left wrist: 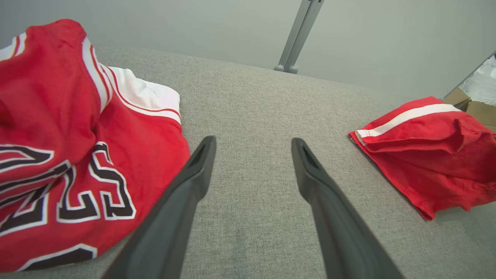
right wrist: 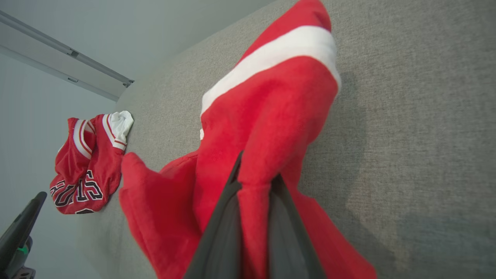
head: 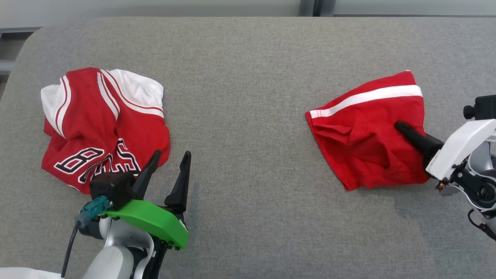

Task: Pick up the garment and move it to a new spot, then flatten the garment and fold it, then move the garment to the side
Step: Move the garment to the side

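Right tool (head: 401, 127) clenched on red garment (head: 360, 143) | left tool (head: 172, 155) spread, empty | long axis left-right, white stripe (head: 368, 97) far side

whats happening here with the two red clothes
The right gripper is shut on a fold of the red shorts, which lie on the right of the grey table. The left gripper hangs open beside the crumpled red jersey on the left. Nothing is flattened or folded yet.

Grey fabric surface (head: 248, 58): red jersey (head: 100, 128) left, red shorts (head: 364, 131) right
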